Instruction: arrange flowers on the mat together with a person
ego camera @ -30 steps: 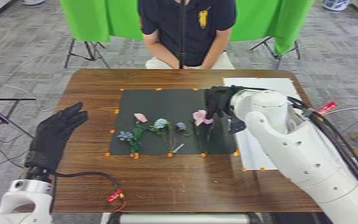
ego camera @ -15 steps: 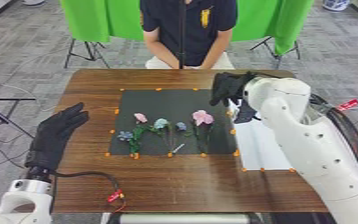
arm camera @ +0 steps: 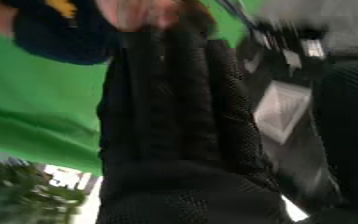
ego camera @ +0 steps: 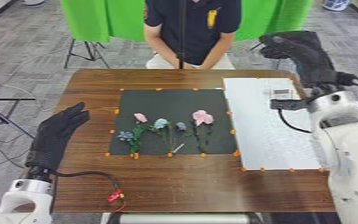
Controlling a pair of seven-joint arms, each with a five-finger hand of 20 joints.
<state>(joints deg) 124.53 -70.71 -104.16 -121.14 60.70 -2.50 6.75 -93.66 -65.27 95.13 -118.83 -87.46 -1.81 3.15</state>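
Observation:
On the black mat [ego camera: 162, 105] in the head view lie several flowers: a large pink one [ego camera: 202, 117] at the right, a small pink one [ego camera: 140, 117], a pale blue one [ego camera: 160, 123], a small blue-purple one [ego camera: 181, 126] and a blue one [ego camera: 125, 135] at the left. My right hand [ego camera: 293, 47] is raised beyond the table's far right corner, away from the flowers, holding nothing. In the right wrist view that hand [arm camera: 171, 110] has its fingers straight. My left hand [ego camera: 62, 125] hangs left of the mat, fingers straight and empty.
A white sheet [ego camera: 260, 125] lies right of the mat, under my right forearm and its cable. Orange markers edge both. Behind the table's far edge a person sits with hands low. A red-tagged cable [ego camera: 115, 195] runs beside the left arm.
My right hand has moved from above the large pink flower, away to the right and up, past the white sheet. That flower stays on the mat. The left hand has kept still.

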